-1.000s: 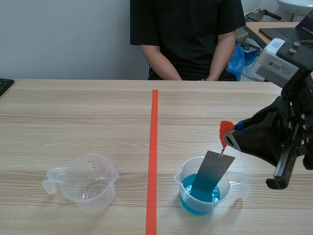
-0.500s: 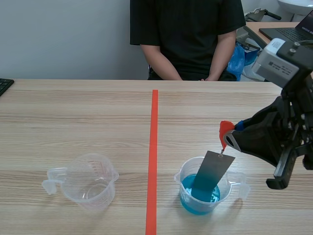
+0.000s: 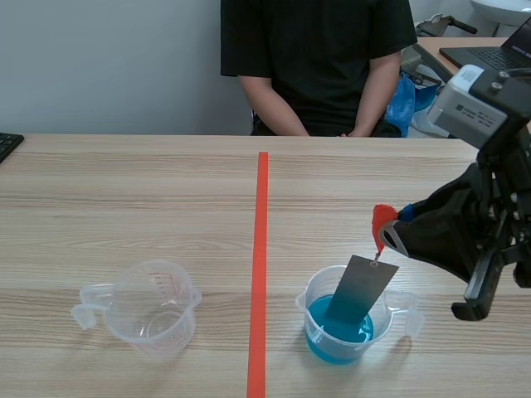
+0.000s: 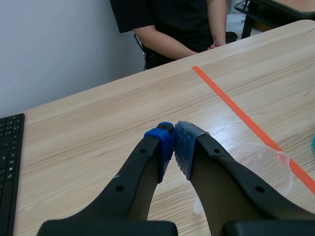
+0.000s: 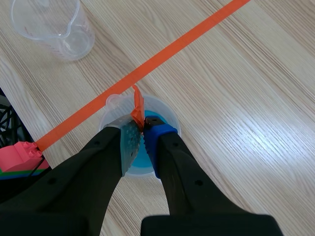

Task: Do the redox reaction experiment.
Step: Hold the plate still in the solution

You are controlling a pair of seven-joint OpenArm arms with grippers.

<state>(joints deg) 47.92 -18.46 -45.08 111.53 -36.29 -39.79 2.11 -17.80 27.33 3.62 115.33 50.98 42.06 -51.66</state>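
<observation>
Change: against the frames from a second and half a second ago, you will find nothing shifted. The right arm, the plate and both beakers sit as they did.
Right gripper [image 5: 143, 131]: your jaws are pinched narrow on the orange-red tab [image 5: 137, 106], which stands up between the pads.
Grey metal plate [image 3: 358, 294]: it hangs from the tab, tilted, with its top toward 1 o'clock. Its lower end is in the blue liquid and its upper part stands above the rim.
Beaker of blue liquid [image 3: 314, 341]: it is just to the 3 o'clock side of the tape line [image 3: 261, 249], near the table's [image 3: 124, 207] front edge, directly under your right gripper.
Left gripper [image 4: 174, 145]: your pads meet with nothing between them. It hangs over bare wood, and the empty beaker shows ahead at about 4 o'clock of the tips.
Empty beaker [image 3: 158, 308]: it lies at 9 o'clock of the blue beaker, across the tape line and well apart from it, with its handle pointing toward 9 o'clock.
Edges: the front table edge lies close at 6 o'clock of both beakers. A keyboard [image 4: 7, 162] sits at the table's left edge.
Open room: bare wood runs from the beakers toward 12 o'clock up to the far edge, where a person [image 3: 315, 58] sits with hands below the tabletop.
</observation>
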